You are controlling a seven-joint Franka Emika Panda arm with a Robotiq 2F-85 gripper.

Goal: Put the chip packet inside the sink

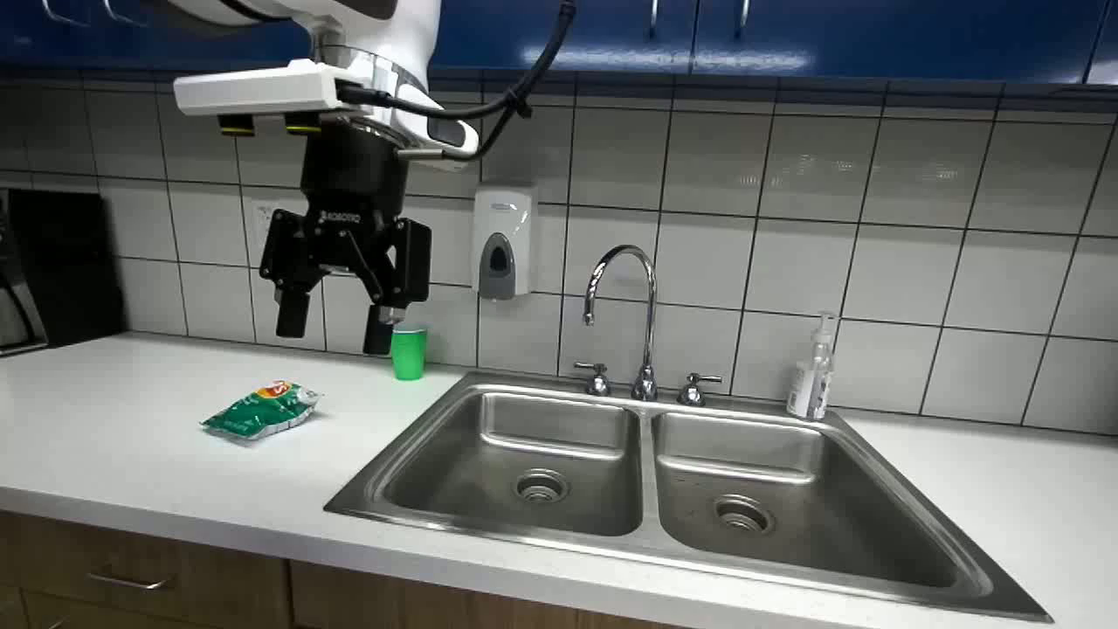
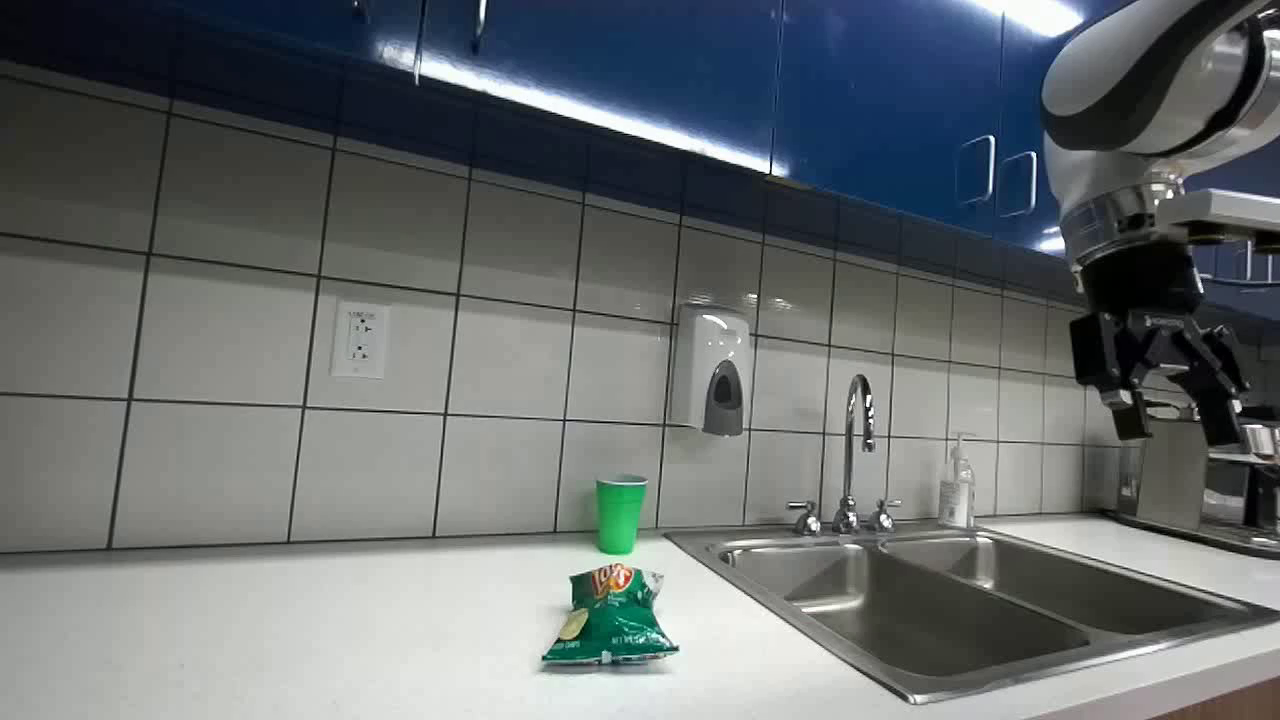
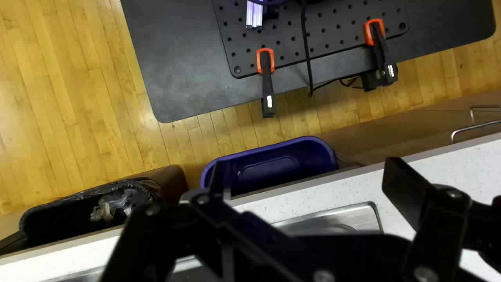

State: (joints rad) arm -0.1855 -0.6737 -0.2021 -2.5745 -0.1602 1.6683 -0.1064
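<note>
Wide and empty, the tool (image 1: 335, 327) hangs higher than the sink (image 1: 648, 528), apparently at the approach stage, and must next descend to the chip packet (image 1: 262, 411) beside that sink.

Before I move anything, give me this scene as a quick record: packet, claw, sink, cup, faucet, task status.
packet: green, on the counter, left of the sink in both exterior views
claw: open, raised, apart from the packet
sink: steel, double-basin
cup: green, upright, on the counter
faucet: chrome, at the sink's back edge
status: not done; packet outside the sink
</note>
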